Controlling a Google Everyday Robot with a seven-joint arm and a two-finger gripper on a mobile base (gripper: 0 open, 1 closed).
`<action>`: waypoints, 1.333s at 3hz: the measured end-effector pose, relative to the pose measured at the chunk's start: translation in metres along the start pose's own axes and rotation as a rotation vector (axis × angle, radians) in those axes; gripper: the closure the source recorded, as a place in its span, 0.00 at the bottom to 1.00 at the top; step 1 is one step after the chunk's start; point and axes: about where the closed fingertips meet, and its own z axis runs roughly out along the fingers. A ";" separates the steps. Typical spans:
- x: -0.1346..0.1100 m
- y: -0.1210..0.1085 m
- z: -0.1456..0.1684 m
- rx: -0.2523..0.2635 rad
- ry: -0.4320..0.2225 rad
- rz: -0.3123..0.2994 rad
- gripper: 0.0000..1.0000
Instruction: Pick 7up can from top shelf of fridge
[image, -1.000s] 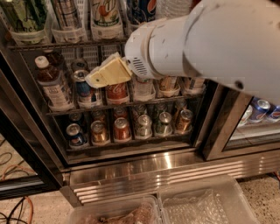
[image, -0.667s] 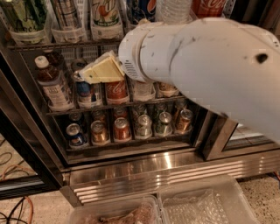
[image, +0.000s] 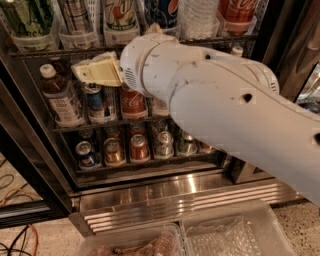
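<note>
Well, the gripper (image: 88, 71) hung in front of the fridge (image: 165, 194), just below the front rail of the top shelf (image: 45, 52) and over the left part of the 2nd rack; it pointed left, and whether it was wide or narrow I couldn't tell; nothing showed in its grasp. The 7up can (image: 120, 15) stood upright on the top shelf in a clear lane tray, above and a bit right of the gripper, apart from it. A Pepsi can (image: 164, 12) stood just right of it, then a clear bottle (image: 199, 17), then a Coca-Cola can (image: 237, 12). The white arm (image: 225, 115) crossed from lower right, hiding much of the middle racks. Below the gripper: a brown drink bottle (image: 60, 95), a blue can (image: 98, 102), a red Coke can (image: 132, 102); lower rack w/ small cans (image: 140, 148). Clear plastic bins (image: 235, 232) sat by the ribbed base.
</note>
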 end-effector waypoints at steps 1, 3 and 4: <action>0.000 0.000 0.000 0.000 0.000 0.000 0.00; -0.008 0.004 -0.004 0.028 -0.057 -0.042 0.00; -0.002 -0.004 -0.011 0.083 -0.095 0.000 0.00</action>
